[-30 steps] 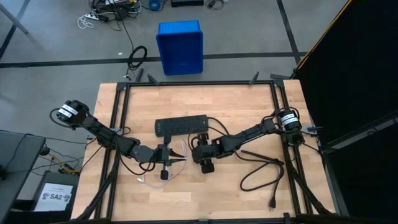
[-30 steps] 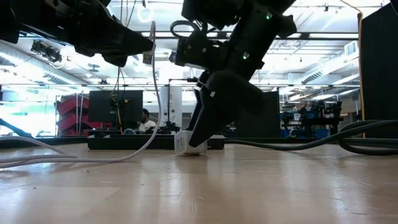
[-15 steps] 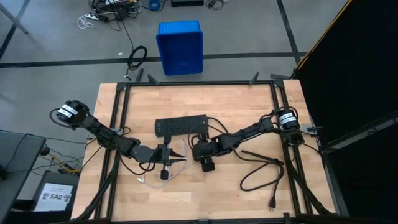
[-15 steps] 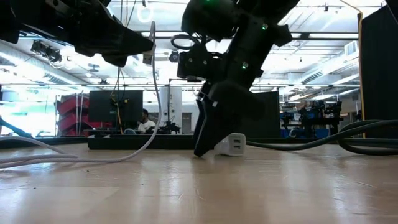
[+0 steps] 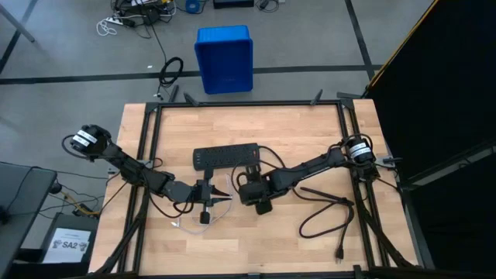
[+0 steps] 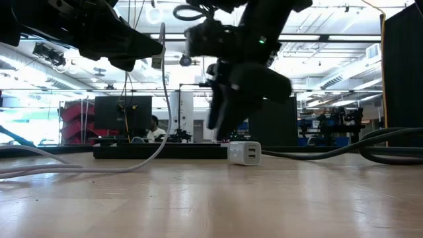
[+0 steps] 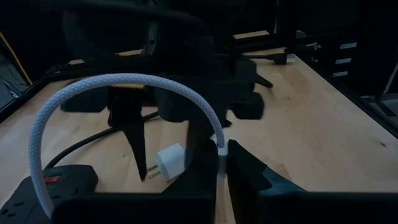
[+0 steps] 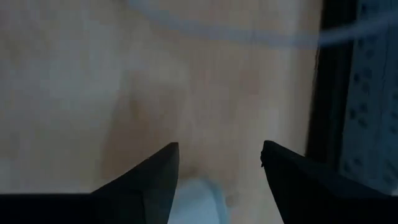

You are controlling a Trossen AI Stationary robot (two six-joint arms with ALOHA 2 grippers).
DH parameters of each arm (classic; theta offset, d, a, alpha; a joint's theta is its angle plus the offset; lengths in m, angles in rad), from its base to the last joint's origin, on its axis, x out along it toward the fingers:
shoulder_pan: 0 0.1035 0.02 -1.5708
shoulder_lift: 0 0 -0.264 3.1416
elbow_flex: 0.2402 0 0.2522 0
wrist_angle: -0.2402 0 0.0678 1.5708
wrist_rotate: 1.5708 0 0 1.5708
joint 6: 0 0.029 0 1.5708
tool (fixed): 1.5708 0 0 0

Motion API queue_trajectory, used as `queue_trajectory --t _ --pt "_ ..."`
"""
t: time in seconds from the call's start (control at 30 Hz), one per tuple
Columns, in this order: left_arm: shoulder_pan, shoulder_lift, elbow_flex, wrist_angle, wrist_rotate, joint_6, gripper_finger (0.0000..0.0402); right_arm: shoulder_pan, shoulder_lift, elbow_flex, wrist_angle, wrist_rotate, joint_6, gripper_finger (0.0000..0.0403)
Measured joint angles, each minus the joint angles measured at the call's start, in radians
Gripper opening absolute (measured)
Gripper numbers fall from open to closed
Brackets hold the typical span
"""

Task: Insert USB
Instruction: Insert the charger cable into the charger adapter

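The USB is a thin whitish braided cable. It arches away from my left gripper, which is shut on its plug end just left of the table's middle. In the low view the USB drops from that gripper and its slack lies along the table. A small white cube adapter lies on its side on the wood, prongs showing. My right gripper hangs open above and beside it, touching nothing. The adapter's top shows between its fingers. My left gripper pinches the USB's plug end between its two fingers, roughly level and pointing toward the table's right. The plug end is lifted clear. The cable loops up out of the fingers, then hangs down, and its remaining length rests slack on the table.
A black power strip lies just beyond both grippers, and its thick black cord loops over the table's right half. A blue bin stands on the floor past the far edge. Bare wood lies toward the near edge.
The right gripper has risen off the table. The white adapter, which stood tilted under its fingers a second ago, has come free, shifted a little toward the table's right and now lies on its side. The left gripper has kept still with the USB.
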Motion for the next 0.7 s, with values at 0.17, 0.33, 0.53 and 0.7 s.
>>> queue_trajectory --t 0.17,0.33,0.53,0.7 --pt "0.0 0.0 0.0 0.0 0.0 0.0 0.0 0.001 0.0 0.042 -0.181 0.039 0.025 0.0203" --pt "0.0 0.0 0.0 0.0 0.0 -0.001 0.0 0.001 -0.002 0.075 -0.255 0.073 0.056 0.0198" --pt "0.0 0.0 0.0 0.0 -0.001 -0.041 0.0 -0.015 0.001 0.023 -0.295 0.064 0.096 0.0198" --pt "0.006 0.0 0.0 0.032 -0.014 -0.127 0.0 -0.025 0.001 -0.041 -0.272 0.061 0.148 0.0199"
